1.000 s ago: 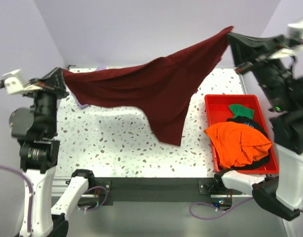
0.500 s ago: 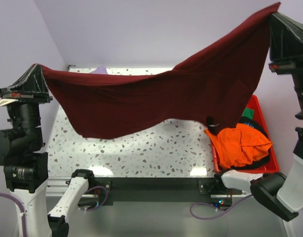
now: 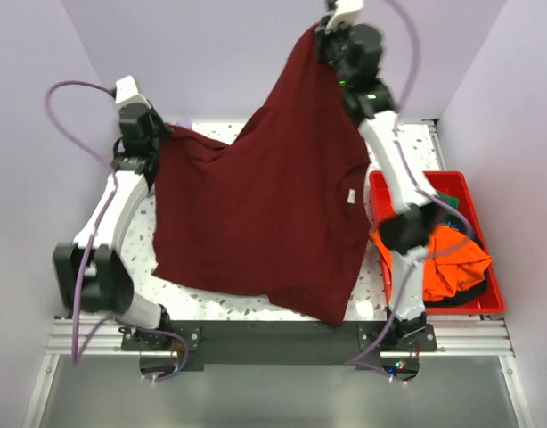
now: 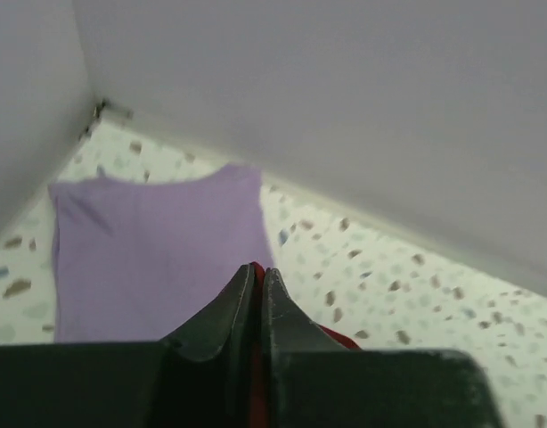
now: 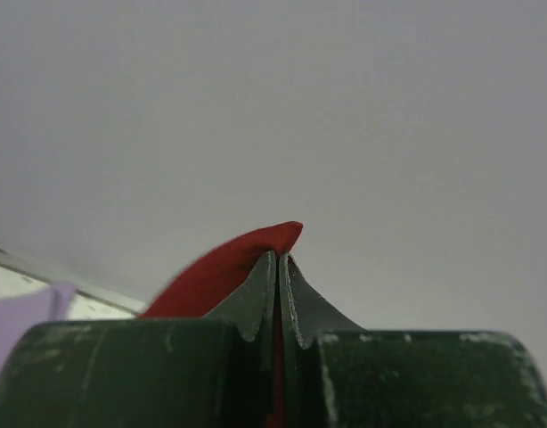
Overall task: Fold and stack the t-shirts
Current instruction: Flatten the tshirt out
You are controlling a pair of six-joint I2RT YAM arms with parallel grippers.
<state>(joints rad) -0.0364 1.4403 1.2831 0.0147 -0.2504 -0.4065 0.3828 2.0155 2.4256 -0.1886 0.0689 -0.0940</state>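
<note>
The dark maroon t-shirt (image 3: 265,205) hangs spread over the table, its small white tag (image 3: 350,198) on the right side. My left gripper (image 3: 159,135) is shut on its left corner at the back left; a sliver of the cloth (image 4: 257,272) shows between the closed fingers. My right gripper (image 3: 320,31) is shut on another corner, held high at the back; the cloth (image 5: 229,267) sticks out past the closed fingers. A folded lavender t-shirt (image 4: 149,259) lies flat at the back left corner. Orange (image 3: 452,263), green (image 3: 444,198) and black t-shirts lie in the bin.
The red plastic bin (image 3: 380,189) stands at the right side of the speckled table (image 3: 140,259). Lilac walls close in the back and both sides. The shirt's lower hem hangs near the front table edge (image 3: 256,312).
Both arms have swung closer together, carrying the shirt with them. It hung as a sagging band between them; now it hangs down broad and flat.
</note>
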